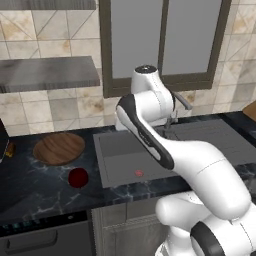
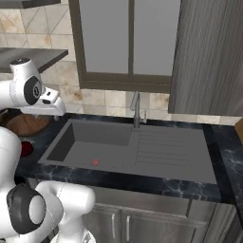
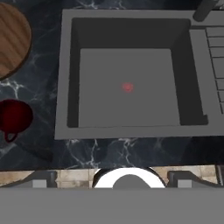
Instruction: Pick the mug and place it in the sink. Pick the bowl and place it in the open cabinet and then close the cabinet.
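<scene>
Hand view looks straight down with the sink as landmark. Furthest left of it lies the bowl, wooden, flat on the dark marble counter; nearer the front and just left of the sink's left rim stands the mug, upright, its small handle turned toward the counter's front edge. In the middle of the basin floor sits the red drain mark; right of the basin is the ribbed drainboard, with the faucet at its back corner.

The gripper hangs high over the sink's front rim, well apart from the mug. Its finger tips barely show at the bottom edge, spread wide apart with nothing between them, so I judge the jaws open.

The step in hand looks like reaching for the mug. To do it well, the hand should shift left of the sink until the mug is centred between the tips, then descend vertically, straddling the cup wall rather than the handle, and close only once the tips are below the rim.
</scene>
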